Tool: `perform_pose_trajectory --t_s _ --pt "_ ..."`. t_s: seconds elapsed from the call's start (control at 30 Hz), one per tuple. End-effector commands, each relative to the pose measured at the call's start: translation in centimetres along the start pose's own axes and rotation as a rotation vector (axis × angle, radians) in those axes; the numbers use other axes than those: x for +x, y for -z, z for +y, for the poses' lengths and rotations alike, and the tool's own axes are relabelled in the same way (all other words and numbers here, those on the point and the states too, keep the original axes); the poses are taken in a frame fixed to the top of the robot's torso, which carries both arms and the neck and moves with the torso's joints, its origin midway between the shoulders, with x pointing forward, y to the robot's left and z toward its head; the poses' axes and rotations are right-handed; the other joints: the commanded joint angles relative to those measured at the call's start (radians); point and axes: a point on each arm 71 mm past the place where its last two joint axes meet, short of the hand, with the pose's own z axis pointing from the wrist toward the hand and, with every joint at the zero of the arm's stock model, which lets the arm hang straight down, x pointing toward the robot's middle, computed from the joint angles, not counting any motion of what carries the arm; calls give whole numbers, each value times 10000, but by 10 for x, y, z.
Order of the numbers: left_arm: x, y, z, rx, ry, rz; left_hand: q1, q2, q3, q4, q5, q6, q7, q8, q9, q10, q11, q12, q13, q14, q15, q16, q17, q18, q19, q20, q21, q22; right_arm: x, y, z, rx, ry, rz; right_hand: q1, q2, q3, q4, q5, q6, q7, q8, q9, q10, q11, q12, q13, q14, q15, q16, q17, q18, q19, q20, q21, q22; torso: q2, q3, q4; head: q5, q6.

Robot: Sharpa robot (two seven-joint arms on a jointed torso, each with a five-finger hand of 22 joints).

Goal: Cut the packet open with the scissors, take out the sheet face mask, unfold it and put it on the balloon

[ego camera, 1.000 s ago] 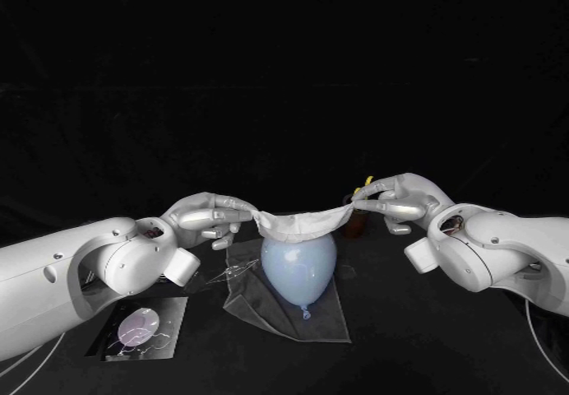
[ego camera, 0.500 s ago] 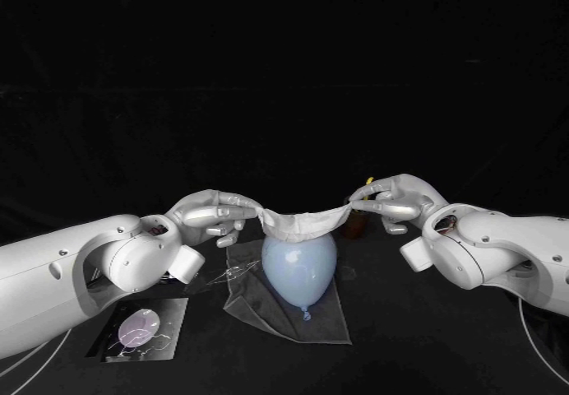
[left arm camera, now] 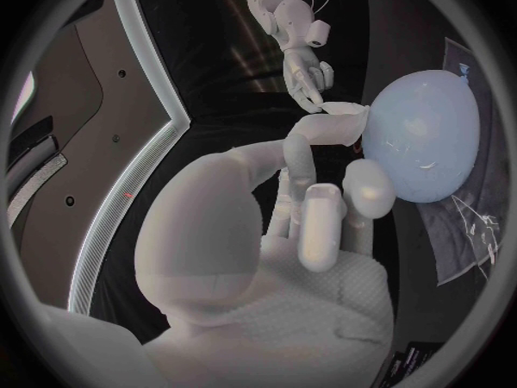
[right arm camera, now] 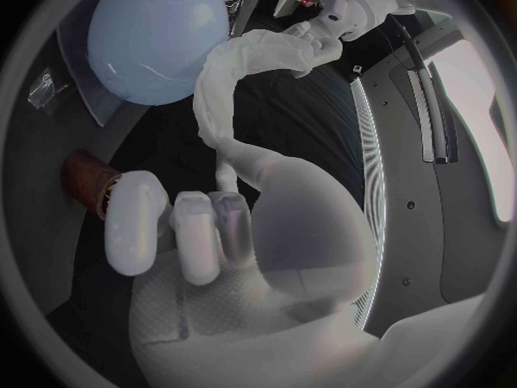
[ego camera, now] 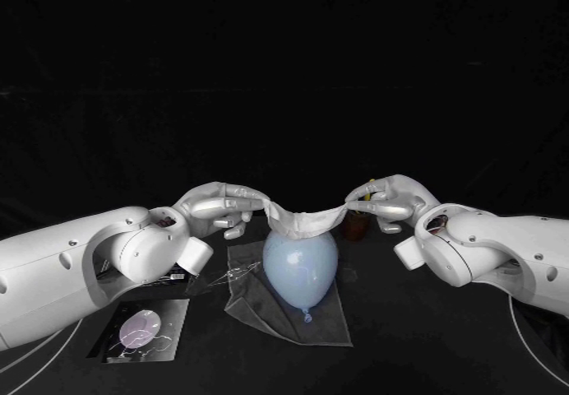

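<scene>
over the last second both arms have drawn inward and a little farther from the robot. the left robot hand [ego camera: 223, 207] and the right robot hand [ego camera: 386, 197] now stand closer together than they did. with less span between them, the white sheet face mask [ego camera: 306, 220] has lost some tension and sags deeper in its middle. that middle now rests on the far, wide end of the pale blue balloon [ego camera: 299, 263]. this looks like the start of laying the mask on: it is unfolded and lined up, but it covers only the far end, so it likely has to be drawn nearer before release.

each robot hand pinches one end of the mask between thumb and fingertips, the other fingers curled loosely beside them. the left wrist view shows the pinch right at the balloon's [left arm camera: 426, 138] rounded end, with the mask [left arm camera: 334, 129] running across to the other hand.

the balloon lies knot toward the robot on a dark grey cloth [ego camera: 255, 304] on the black counter [ego camera: 439, 329]. the flat cut-open packet [ego camera: 142, 329] lies near left, well apart.
</scene>
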Motion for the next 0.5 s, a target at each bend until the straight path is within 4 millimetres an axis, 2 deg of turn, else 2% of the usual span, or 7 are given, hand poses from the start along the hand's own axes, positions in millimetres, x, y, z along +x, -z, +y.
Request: perform_pose_trajectory --t_s 0.03,0.2,0.23,0.3,0.4,0.47,0.5 --pt "1 -3 -7 265 99 -136 -8 70 26 -29 67 27 5 68 1698 32 -14 -52 -16 253 -44 44 8 -116 -7 -28 21 -10 0 -3 2 -330 376 -50 -9 95 84 -13 22 -41 -9 2 1783 1064 -31 34 2626 1268 -243 39 2626 101 -92 -23 -142 1792 -9 -3 0 25 18" --pt "3 -6 -12 367 60 -124 -8 70 26 -29 67 27 5 68 1698 32 -14 -52 -16 253 -44 44 8 -116 -7 -28 21 -10 2 -6 2 -417 474 -29 -108 43 59 26 21 -205 35 -81 1811 983 7 -179 2526 1268 -214 39 2626 168 -272 -3 -482 1692 -7 -6 5 33 50" --pt "3 -7 -13 385 51 -126 -8 70 26 -29 67 27 5 68 1698 32 -14 -52 -16 253 -44 44 8 -116 -7 -28 21 -10 3 -7 2 -427 486 4 -105 -71 -2 -29 7 -488 96 -240 1781 810 50 -623 2317 1268 -189 39 2626 233 -447 13 -812 1594 -1 -3 7 34 54" --pt "4 -8 -15 418 26 -142 -8 70 26 -29 67 27 5 68 1698 32 -14 -52 -16 253 -44 44 8 -116 -7 -28 21 -10 5 -8 2 -463 559 102 -144 -89 -232 -13 47 -822 269 -550 1668 541 188 -1267 2012 1208 -69 -48 2429 330 -772 97 -1412 1410 0 -4 5 38 62" --pt "3 -10 -16 424 0 -181 -8 70 26 -29 67 27 5 68 1698 32 -14 -52 -16 253 -44 44 8 -116 -7 -28 21 -10 6 -9 2 -560 796 204 -380 -498 -569 43 24 -1575 626 -1201 1325 -62 491 -2585 1388 897 149 -489 1525 508 -1380 227 -2526 1062 5 -1 3 50 88" --pt "3 -12 -17 414 -18 -218 -8 70 26 -29 67 27 5 68 1698 32 -14 -52 -16 253 -44 44 8 -116 -7 -28 21 -10 6 -9 3 -678 1090 228 -353 -762 -833 32 16 -2216 971 -1874 901 -1035 787 -4457 448 355 432 -1209 329 754 -2390 460 -4306 462 4 -1 2 65 116" --pt "2 -13 -18 406 -26 -237 -8 70 26 -29 67 27 5 68 1698 32 -14 -52 -16 253 -44 44 8 -116 -7 -28 21 -10 5 -10 3 -734 1221 218 -289 -784 -912 18 27 -2236 1003 -1986 804 -1164 824 -4718 282 261 481 -1339 146 817 -2564 508 -4640 328 2 -1 0 72 115"
